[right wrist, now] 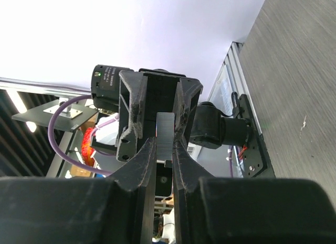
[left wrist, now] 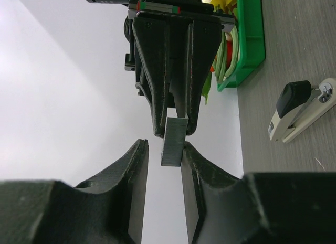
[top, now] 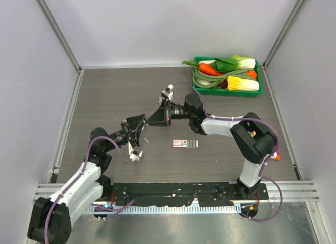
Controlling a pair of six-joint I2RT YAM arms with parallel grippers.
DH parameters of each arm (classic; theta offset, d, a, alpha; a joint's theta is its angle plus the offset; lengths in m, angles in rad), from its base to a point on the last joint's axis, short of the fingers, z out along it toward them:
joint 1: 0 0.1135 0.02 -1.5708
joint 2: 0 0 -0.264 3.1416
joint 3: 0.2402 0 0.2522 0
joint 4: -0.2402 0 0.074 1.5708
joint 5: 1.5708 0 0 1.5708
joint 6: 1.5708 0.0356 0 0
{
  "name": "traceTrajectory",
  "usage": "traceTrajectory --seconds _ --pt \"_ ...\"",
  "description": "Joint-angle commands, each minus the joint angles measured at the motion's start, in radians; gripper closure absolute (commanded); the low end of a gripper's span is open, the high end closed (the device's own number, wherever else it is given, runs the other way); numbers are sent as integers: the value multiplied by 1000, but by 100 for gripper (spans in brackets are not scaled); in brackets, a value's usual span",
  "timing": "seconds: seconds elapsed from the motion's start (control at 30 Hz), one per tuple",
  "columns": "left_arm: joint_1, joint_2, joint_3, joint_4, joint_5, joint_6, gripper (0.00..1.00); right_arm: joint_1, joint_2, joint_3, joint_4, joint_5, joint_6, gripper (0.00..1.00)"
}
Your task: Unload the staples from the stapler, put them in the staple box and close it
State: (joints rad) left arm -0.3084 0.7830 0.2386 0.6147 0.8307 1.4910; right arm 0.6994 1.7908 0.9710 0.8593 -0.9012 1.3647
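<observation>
Nearest the arm bases, a flat pink-and-white box (top: pixel 186 144) lies on the table (top: pixel 105 92), clear of both arms. Just beyond it, at mid-table, the two arms meet tip to tip above the surface, each wrist rolled onto its side. The left gripper (left wrist: pixel 165 149) is not clamped: its jaws stand partly apart around the lower end of the staples (left wrist: pixel 174 141). On one side a visible gap separates the finger from the strip. On the other side the finger (left wrist: pixel 195 165) sits against the strip or just beside it; which of the two cannot be determined. The right gripper (right wrist: pixel 164 144) is closed on the staples, holding the thin grey strip flat between its two fingers with part of the strip projecting past the fingertips toward the left gripper. The staples are therefore off the table, carried by the right gripper. Farther on, the stapler (left wrist: pixel 302 110) lies on the table apart from both grippers, its black end raised off its whitish body. At the far right corner, a green bin (top: pixel 247 93) holds vegetables (top: pixel 231 71).
</observation>
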Motion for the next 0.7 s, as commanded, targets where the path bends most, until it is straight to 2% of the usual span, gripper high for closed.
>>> traceTrajectory --seconds 0.0,0.2,0.43,0.57,0.6,0.67 --pt "-8 -24 8 66 39 -6 67 5 10 -11 126 10 68 98" --pt "-6 -28 1 57 42 3 76 5 7 -21 126 7 68 99" --pt "-8 -47 10 -47 39 47 95 5 -2 -29 139 7 65 96" --pt "-8 -53 82 -283 -30 83 95 -8 -16 -14 94 15 34 85" --pt "-8 -51 102 -390 -44 77 95 -14 -21 -9 45 16 18 82" --pt "-9 -48 145 -458 -70 39 95 -43 -43 3 -11 21 -41 68"
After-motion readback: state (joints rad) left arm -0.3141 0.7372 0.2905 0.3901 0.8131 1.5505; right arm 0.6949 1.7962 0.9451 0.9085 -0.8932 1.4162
